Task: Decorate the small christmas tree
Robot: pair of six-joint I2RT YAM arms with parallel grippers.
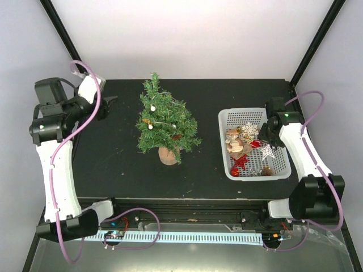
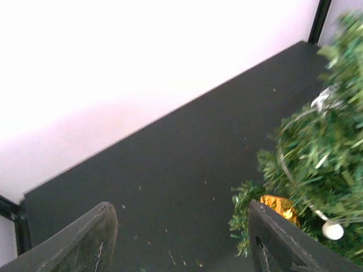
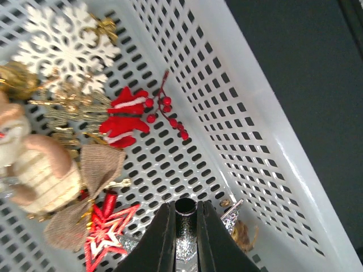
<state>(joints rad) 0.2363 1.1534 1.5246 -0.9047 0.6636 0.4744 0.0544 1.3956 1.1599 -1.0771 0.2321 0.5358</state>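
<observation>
Picking an ornament is the step in hand: the right end effector is rising from the basket, pinched shut on a silver glitter piece. The tree stands mid-way across the tabletop, well left of the basket, with the left end effector open and empty beside it. The next move, I judge, calls for lifting clear of the rim and carrying the piece to a bare branch

Lab rig: white-walled enclosure around black table.

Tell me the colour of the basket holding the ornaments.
The basket is white plastic mesh, seen best in the right wrist view.
</observation>
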